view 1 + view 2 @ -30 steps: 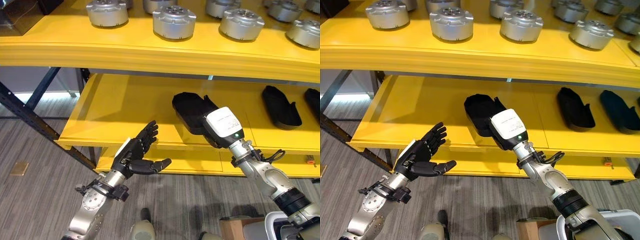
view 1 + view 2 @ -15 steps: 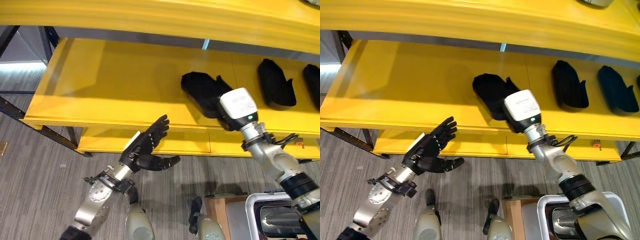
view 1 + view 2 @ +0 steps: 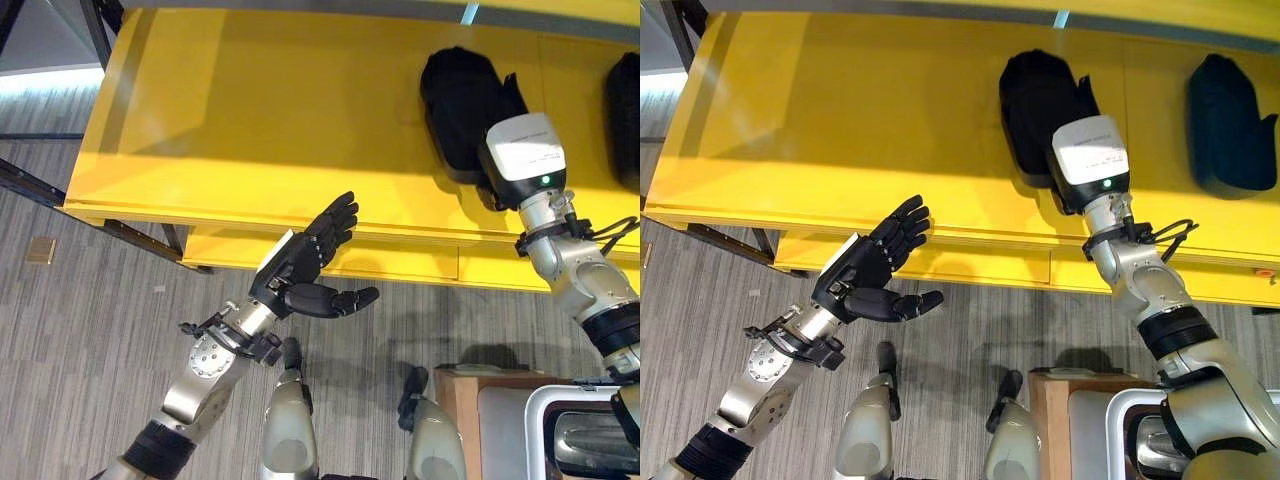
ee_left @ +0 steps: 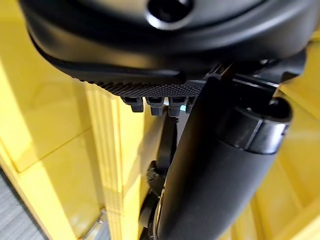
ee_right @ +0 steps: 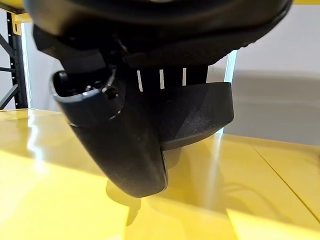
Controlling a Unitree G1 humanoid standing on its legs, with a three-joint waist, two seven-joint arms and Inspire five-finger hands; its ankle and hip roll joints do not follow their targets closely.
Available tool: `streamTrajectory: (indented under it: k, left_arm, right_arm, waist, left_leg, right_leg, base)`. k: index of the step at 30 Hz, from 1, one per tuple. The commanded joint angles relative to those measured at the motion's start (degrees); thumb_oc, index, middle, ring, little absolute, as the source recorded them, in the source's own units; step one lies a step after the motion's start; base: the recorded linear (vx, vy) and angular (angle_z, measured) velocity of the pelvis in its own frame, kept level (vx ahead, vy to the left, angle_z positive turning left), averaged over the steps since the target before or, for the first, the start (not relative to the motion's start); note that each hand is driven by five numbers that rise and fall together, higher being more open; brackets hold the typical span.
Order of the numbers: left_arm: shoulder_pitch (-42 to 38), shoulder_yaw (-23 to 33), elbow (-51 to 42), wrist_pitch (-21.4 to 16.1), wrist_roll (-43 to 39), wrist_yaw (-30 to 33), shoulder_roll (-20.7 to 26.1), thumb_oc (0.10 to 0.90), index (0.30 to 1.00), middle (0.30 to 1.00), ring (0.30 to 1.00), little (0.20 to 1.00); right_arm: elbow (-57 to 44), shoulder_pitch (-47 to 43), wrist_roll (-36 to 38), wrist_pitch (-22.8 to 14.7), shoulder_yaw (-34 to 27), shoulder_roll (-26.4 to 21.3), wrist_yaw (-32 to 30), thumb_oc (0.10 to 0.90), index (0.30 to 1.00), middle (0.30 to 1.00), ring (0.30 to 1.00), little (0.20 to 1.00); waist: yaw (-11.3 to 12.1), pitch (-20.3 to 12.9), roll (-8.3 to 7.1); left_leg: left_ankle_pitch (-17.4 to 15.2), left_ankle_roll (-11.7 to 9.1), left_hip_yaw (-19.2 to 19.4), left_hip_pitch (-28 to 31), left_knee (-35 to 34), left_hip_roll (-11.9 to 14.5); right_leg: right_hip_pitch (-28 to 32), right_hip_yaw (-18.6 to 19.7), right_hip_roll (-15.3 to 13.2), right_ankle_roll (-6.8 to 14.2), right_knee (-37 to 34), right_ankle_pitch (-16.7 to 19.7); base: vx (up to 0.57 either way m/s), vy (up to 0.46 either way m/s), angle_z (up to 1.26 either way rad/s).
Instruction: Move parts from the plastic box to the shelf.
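Note:
A black moulded part [image 3: 458, 95] is held above the yellow shelf [image 3: 250, 130], towards its right side. My right hand [image 5: 120, 142] is at the near end of that part, with its thumb on one side and its fingers over the top, closed on it. In the right wrist view the black part [image 5: 197, 115] sits just above the shelf surface. My left hand [image 3: 305, 265] hangs in front of the shelf's edge, open, palm turned inwards and holding nothing. A second black part [image 3: 1228, 120] rests further right on the same shelf.
A lower yellow tier [image 3: 400, 265] runs beneath the shelf's front edge. At the bottom right stand a pale plastic box [image 3: 580, 440] and a brown box [image 3: 458, 400]. A dark steel upright [image 3: 60, 185] crosses at the left over grey plank floor [image 3: 80, 330].
The camera has tilted down, so the upper shelf with metal parts has left the picture. My right hand stays on the black part and my left hand stays open.

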Motion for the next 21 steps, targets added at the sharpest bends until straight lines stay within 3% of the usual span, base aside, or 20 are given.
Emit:
streamTrajectory:
  k: [1, 8, 11, 21]
  left_arm:
    - [-2.92, -1.15, -8.55, -3.24, -0.28, 2.51, -0.38, 0.900, 1.000, 1.000, 1.000, 1.000]
    - [-3.23, -0.81, -9.16, -3.43, -0.98, 1.84, -0.65, 0.900, 1.000, 1.000, 1.000, 1.000]
    - [-3.21, -0.88, -10.00, -2.38, -1.30, 1.49, -0.96, 0.900, 1.000, 1.000, 1.000, 1.000]
    - [-3.75, -0.01, -10.61, -0.96, -1.71, 2.88, -2.17, 0.900, 1.000, 1.000, 1.000, 1.000]
  right_arm:
    - [-1.11, -11.61, -0.04, 2.63, 1.10, -3.56, -2.29, 0.400, 0.300, 0.300, 0.300, 0.300]
    - [-0.08, -14.89, 0.50, 7.11, 2.72, -2.63, 1.05, 0.400, 0.300, 0.300, 0.300, 0.300]
    - [1.76, -15.70, 3.79, 11.00, 2.68, -1.08, 1.85, 0.400, 0.300, 0.300, 0.300, 0.300]
    - [4.52, -15.89, 7.31, 14.64, 0.24, 3.58, 1.74, 0.400, 0.300, 0.300, 0.300, 0.300]
  waist:
    - [-0.09, -1.56, 0.88]
    - [-0.21, -0.07, 2.21]
    - [-0.07, -0.07, 2.62]
    - [-0.04, -0.07, 3.57]
  left_leg:
    - [-9.92, 0.05, -0.39, 0.37, 7.06, 2.24]
    - [-10.09, 0.47, -0.93, -1.35, 7.76, 1.25]
    - [-10.09, 0.68, -1.17, -1.90, 7.57, 0.79]
    - [-9.95, 1.10, -1.36, -1.67, 6.94, -0.13]
  right_leg:
    - [-3.77, 0.61, -1.51, 0.48, 6.07, -4.43]
    - [-6.91, 1.48, -2.08, 0.19, 9.12, -5.41]
    - [-7.69, 1.68, -1.95, -0.03, 9.62, -5.73]
    - [-8.08, 2.30, -1.65, -0.47, 10.32, -6.16]
  base:
    - [-0.06, 0.038, 0.00]
    - [-0.03, 0.014, 0.03]
    - [0.00, -0.002, 0.00]
    - [0.00, -0.001, 0.00]
